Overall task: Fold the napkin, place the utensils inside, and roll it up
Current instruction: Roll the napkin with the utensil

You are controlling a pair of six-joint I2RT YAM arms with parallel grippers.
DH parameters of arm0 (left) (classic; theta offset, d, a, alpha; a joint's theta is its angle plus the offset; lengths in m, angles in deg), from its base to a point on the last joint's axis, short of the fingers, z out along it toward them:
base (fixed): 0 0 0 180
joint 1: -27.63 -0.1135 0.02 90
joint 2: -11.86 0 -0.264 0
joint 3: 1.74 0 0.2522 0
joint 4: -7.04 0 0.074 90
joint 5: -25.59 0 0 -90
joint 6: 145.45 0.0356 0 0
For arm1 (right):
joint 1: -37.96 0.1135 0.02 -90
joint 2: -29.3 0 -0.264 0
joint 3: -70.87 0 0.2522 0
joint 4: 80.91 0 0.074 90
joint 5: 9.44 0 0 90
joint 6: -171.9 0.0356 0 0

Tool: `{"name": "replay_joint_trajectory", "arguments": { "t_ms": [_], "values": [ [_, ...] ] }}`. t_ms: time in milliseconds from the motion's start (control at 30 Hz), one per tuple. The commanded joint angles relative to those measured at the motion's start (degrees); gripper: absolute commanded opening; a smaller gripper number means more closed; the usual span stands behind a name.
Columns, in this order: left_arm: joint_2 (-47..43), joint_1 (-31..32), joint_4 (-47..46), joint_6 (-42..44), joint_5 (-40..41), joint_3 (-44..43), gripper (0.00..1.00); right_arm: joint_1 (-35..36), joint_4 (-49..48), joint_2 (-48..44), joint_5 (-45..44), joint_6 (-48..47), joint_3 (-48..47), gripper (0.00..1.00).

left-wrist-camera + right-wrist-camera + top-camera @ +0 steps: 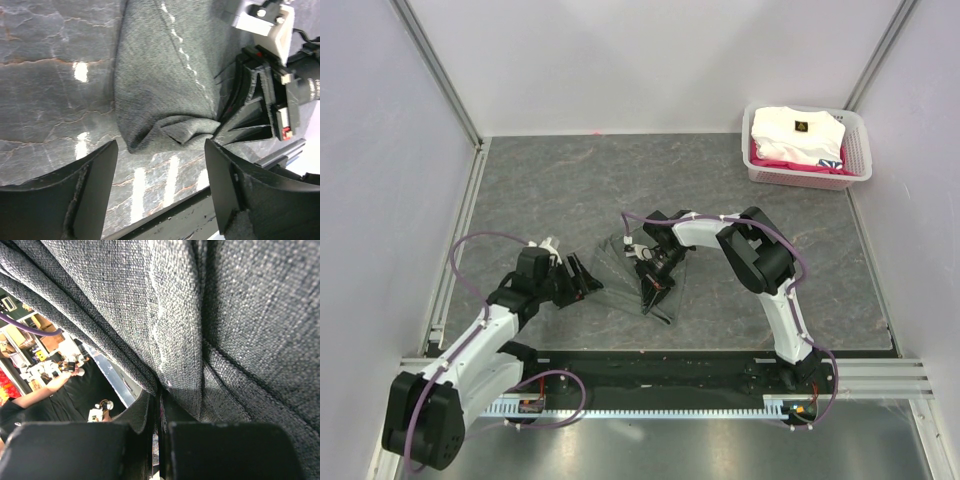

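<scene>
Right gripper (160, 410) pinching napkin (160, 75) by fold, cloth bunched mid-table (570, 190). Left gripper (160, 150) spread wide, just beside napkin edge. One napkin. One basket (861, 150) far right: one white garment (795, 135) atop something pink.

**Napkin pinched at the fingertips**

The right gripper (159, 407) has its two dark fingers (230, 450) pressed together on the napkin (240, 315). The cloth rises from the tips in deep folds, and its pale stitched hem (154, 315) runs straight ahead of them.
</scene>
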Motion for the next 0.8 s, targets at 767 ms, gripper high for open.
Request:
{"name": "replay_joint_trajectory", "arguments": {
  "t_ms": [767],
  "values": [
    [9.83,-0.28,-5.75,2.49,2.69,1.07,0.42,-0.24,-2.49,2.86,-6.33,-2.47,0.04,0.00]
  ]
}}
